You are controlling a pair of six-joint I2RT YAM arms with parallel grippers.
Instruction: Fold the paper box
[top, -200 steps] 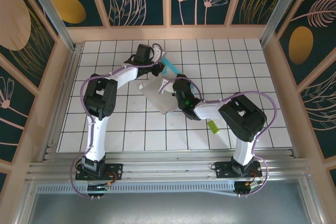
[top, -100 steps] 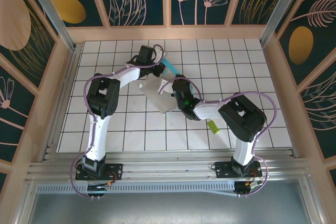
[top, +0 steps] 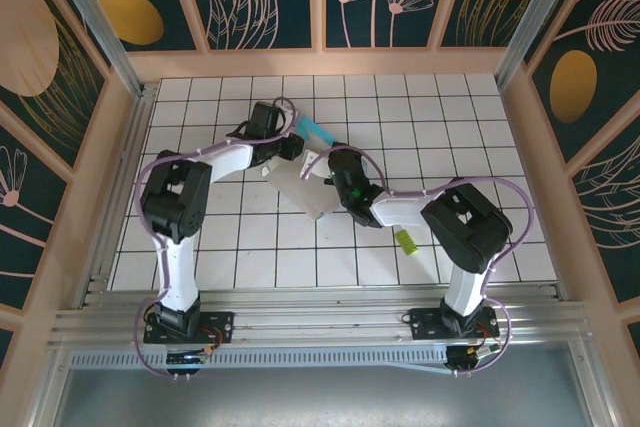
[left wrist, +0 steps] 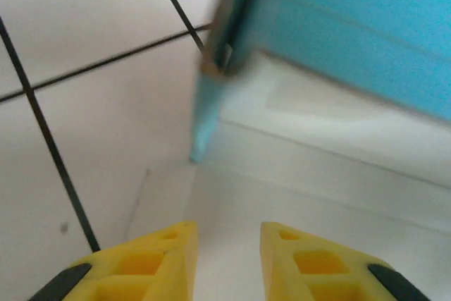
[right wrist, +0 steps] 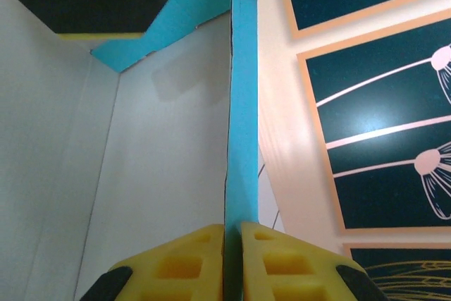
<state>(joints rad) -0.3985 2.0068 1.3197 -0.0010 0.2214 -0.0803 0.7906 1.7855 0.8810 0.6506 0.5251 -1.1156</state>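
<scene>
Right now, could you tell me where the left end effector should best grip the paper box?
Probably the upright turquoise flap of the paper box, pinched across its faces from the free edge facing the left end effector. It stands thin, on edge; the right end effector pinches another wall likewise.

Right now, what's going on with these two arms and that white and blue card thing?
Two robot arms are folding a paper box in the middle of the tiled table. The right gripper is shut on one upright turquoise wall of the box, pinching its edge. The left gripper is open with nothing between its fingers, poised over the white inner face beside another raised turquoise flap. The box is only partly formed. A small lime-green strip lies apart, near the right arm.
</scene>
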